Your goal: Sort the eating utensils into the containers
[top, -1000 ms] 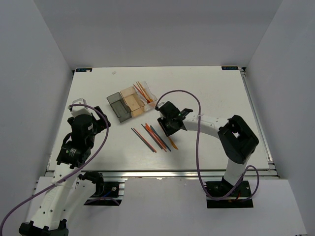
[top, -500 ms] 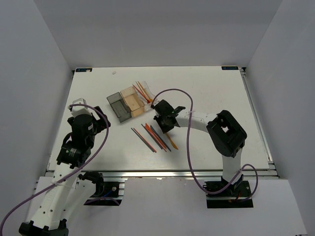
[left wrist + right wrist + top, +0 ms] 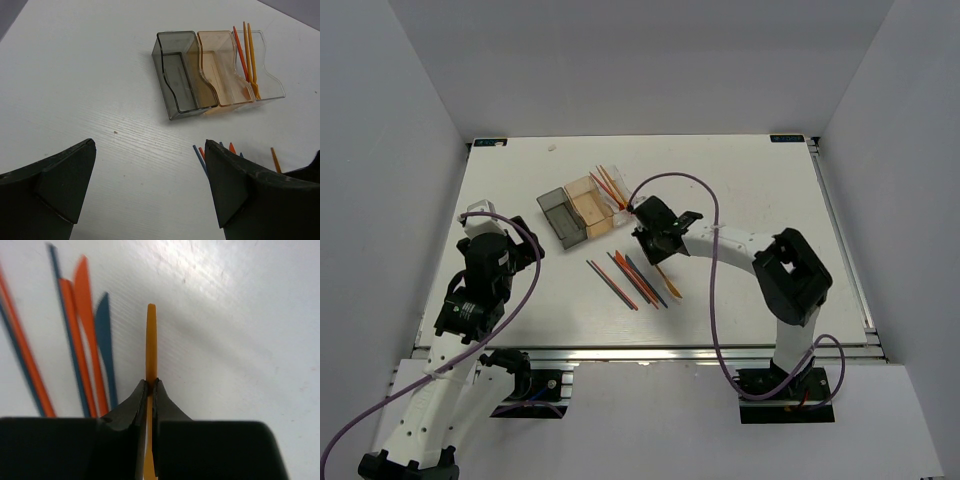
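Loose red and blue slim plastic utensils [image 3: 83,290] lie near the middle of the white table [image 3: 240,340]; right gripper [image 3: 150,386] pinches a thin orange plastic utensil [image 3: 151,335]; left gripper [image 3: 150,150] gapes wide

Right claw [image 3: 150,382] pinched tight on orange utensil [image 3: 151,340]; left claw [image 3: 150,147] wide apart.

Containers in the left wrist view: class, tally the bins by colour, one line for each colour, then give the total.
Dark grey bin: 1
Amber bin: 1
Clear bin: 1
Total: 3
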Robot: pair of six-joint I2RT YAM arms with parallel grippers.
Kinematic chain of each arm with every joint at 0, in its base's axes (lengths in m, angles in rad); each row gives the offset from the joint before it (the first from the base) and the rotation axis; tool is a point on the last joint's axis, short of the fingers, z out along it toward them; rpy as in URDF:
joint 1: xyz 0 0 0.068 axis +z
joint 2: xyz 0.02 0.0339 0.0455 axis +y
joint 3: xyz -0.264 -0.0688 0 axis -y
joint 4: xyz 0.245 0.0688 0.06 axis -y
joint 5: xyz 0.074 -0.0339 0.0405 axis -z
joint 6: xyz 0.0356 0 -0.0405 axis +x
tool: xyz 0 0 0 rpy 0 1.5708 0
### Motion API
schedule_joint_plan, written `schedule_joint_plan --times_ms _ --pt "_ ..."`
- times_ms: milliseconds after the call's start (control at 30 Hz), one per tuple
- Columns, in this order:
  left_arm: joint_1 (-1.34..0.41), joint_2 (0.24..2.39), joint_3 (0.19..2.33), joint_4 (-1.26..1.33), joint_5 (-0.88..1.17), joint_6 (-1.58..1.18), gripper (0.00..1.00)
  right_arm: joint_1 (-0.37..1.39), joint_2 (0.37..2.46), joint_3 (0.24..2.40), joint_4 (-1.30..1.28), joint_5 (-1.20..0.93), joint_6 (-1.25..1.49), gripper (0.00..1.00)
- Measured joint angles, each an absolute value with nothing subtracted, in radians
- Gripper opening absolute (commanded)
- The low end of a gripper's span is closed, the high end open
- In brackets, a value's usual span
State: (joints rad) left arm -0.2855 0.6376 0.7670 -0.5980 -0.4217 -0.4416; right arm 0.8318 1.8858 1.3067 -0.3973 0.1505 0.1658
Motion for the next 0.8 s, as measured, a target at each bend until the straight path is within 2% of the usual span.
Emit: schedule_joint_plan --times_ms 167,300,400,600,800 --pt "-0.286 0.638 0.767 -0.598 -0.422 -0.442 0.98 0.832 1.773 1.328 -0.302 0.116 0.165 0.0" --pt "-0.286 0.639 0.767 -0.598 -0.422 -0.442 0.98 0.832 1.795 1.423 -0.17 0.065 0.158 0.0" --pt "-0.286 0.644 0.767 -0.598 -0.422 -0.442 0.98 0.832 1.883 1.561 -0.088 0.033 0.141 0.0" --pt "-0.286 0.646 0.767 -0.598 -0.422 -0.442 0.98 0.825 2.162 1.984 -0.031 0.001 0.12 0.0" --pt "-0.288 0.645 0.767 -0.598 -0.422 -0.442 0.98 0.812 2.257 2.056 0.092 -0.015 0.094 0.0"
